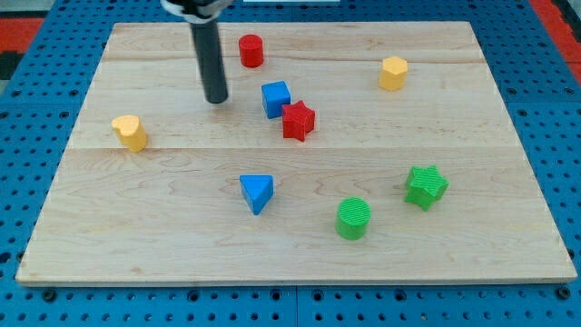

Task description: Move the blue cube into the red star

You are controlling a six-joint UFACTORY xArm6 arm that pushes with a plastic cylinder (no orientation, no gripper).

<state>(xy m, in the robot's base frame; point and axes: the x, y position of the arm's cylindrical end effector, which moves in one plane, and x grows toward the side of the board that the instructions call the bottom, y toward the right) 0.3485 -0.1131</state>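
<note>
The blue cube (276, 98) sits on the wooden board just above the view's centre. The red star (298, 120) lies right below it to the right, and the two touch or nearly touch at a corner. My tip (216, 100) rests on the board to the left of the blue cube, with a gap of about a block's width between them. The dark rod rises from it to the view's top.
A red cylinder (251, 50) stands above the cube. A yellow hexagonal block (393, 73) is at top right, a yellow heart-like block (131, 133) at left. A blue triangle (257, 193), a green cylinder (353, 219) and a green star (425, 187) lie lower down.
</note>
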